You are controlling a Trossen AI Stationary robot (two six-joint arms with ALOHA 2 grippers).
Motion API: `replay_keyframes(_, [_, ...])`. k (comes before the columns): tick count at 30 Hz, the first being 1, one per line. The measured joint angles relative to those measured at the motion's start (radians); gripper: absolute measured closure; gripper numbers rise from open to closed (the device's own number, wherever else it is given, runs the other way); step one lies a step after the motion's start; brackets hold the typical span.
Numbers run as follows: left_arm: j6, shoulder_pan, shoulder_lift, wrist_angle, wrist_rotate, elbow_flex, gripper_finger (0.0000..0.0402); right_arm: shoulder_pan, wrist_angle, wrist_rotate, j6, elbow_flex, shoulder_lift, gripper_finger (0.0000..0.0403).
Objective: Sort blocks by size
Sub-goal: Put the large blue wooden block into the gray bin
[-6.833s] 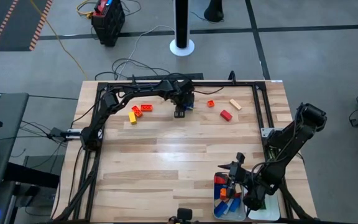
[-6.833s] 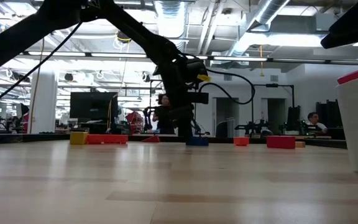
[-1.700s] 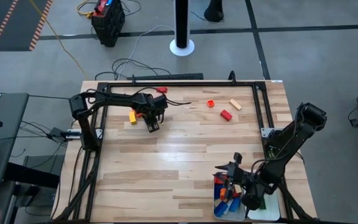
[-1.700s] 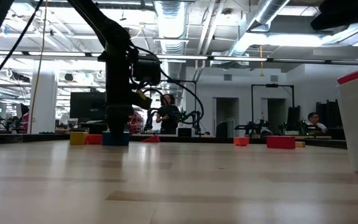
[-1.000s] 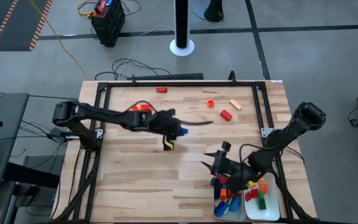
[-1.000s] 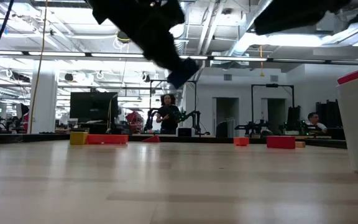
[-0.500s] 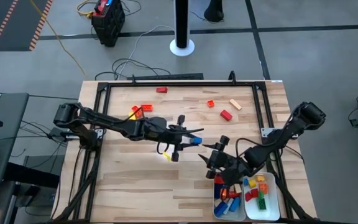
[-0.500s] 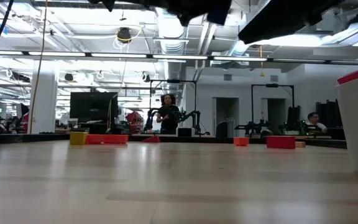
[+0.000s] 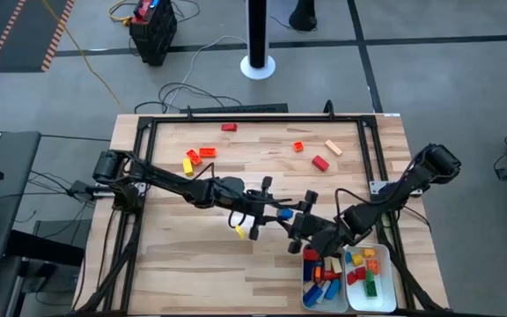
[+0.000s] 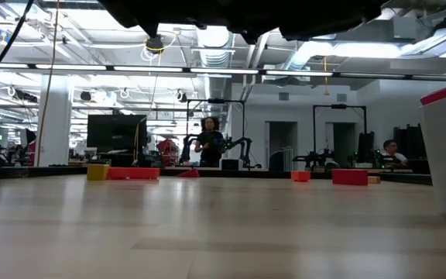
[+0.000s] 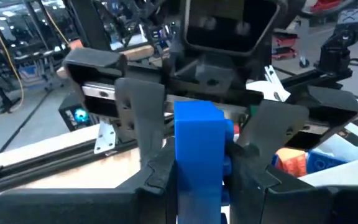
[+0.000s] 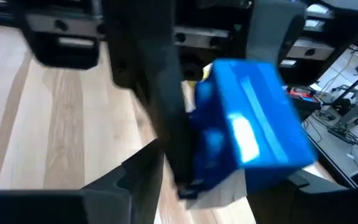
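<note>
Blocks are the business, and one blue block (image 9: 285, 213) sits right in the middle of it, up off the surface (image 9: 192, 264), clamped between the fingers of the left hand (image 9: 274, 210). The left wrist view shows it clearly: that blue block (image 11: 199, 158) stands squeezed by a dark finger on each side, its long axis running out along the fingers, away from the wrist.

And look who is waiting: the right hand (image 9: 299, 225) is just beside it, fingers apart, facing the block head-on. From the right wrist view the blue block (image 12: 250, 121) fills the gap ahead of those parted fingers. So the brick lies straight in front of the right hand, toward the left arm, and this looks like a handover about to happen.

Behind the right arm, two white trays (image 9: 393, 286) at the near edge already hold sorted pieces. Loose blocks remain at the far side: an orange and yellow cluster (image 9: 197, 158), a red one (image 9: 319, 163), a tan one (image 9: 334, 147).
</note>
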Motion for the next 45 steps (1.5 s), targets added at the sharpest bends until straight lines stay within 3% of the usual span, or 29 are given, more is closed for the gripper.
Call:
replay_keyframes(4, [0.002,0.002,0.000,-0.006,0.002,0.000,0.0305,0.014,-0.007,0.001,0.000,0.000,0.000,0.0200])
replay_keyframes(10, [0.026,0.001,-0.005,-0.037,0.017,0.002,0.0305,0.016,-0.009,-0.009,0.002,0.000,-0.003,0.0285])
replay_keyframes(13, [-0.004,0.001,-0.005,-0.055,0.013,0.003,0.0301,0.015,-0.033,-0.011,0.006,0.000,-0.004,0.0286])
replay_keyframes(16, [-0.027,0.003,-0.006,-0.078,-0.009,0.004,0.0274,0.014,-0.087,-0.007,0.031,0.000,-0.004,0.0286])
replay_keyframes(22, [-0.019,0.018,-0.052,-0.210,-0.102,-0.002,0.0182,0.020,-0.161,-0.026,0.101,0.001,-0.026,0.0286])
replay_keyframes(27, [0.014,0.018,-0.126,-0.344,-0.129,0.001,0.0141,0.054,-0.382,-0.060,0.290,0.024,-0.090,0.0284])
replay_keyframes(32, [-0.005,0.018,-0.190,-0.574,-0.144,0.002,0.0137,0.135,-0.489,-0.182,0.499,0.028,-0.155,0.0284])
replay_keyframes(41, [-0.111,0.017,-0.209,-1.012,-0.308,0.001,0.0136,0.283,-0.588,-0.412,0.840,0.029,-0.156,0.0283])
replay_keyframes(45, [-0.157,0.017,-0.209,-1.123,-0.322,0.001,0.0136,0.350,-0.645,-0.443,0.997,0.029,-0.155,0.0282])
